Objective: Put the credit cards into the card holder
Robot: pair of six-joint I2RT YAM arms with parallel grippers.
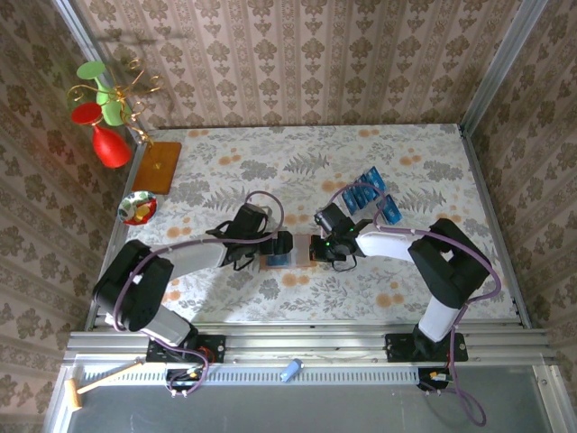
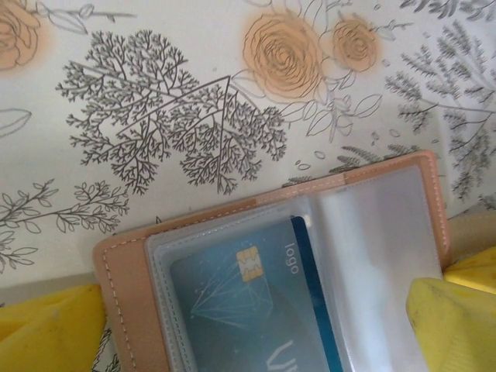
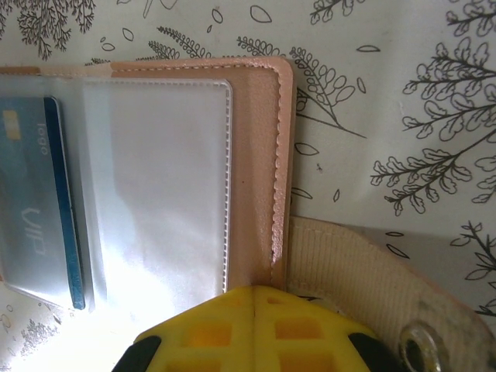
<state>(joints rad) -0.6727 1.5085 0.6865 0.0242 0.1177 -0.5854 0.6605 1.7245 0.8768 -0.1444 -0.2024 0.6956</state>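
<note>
The card holder [image 1: 300, 259] lies open on the floral tablecloth between my two grippers, its clear sleeves [image 3: 155, 178] facing up. One blue credit card [image 2: 248, 302] sits inside the left sleeve, also visible as a blue card [image 3: 35, 209] in the right wrist view. Several more credit cards [image 1: 371, 200] lie fanned out behind the right arm. My left gripper [image 2: 252, 319] is open wide, its yellow fingers [image 2: 50, 325] straddling the holder over the card. My right gripper [image 3: 256, 306] is shut, its tip resting on the holder's right edge beside the beige strap [image 3: 364, 279].
A stand with red and green glasses [image 1: 104, 108] rises at the back left, on a wooden board [image 1: 158, 167]. A small bowl [image 1: 138, 207] sits near the left edge. Metal frame rails border the table; a small blue object [image 1: 290, 370] lies on the front rail.
</note>
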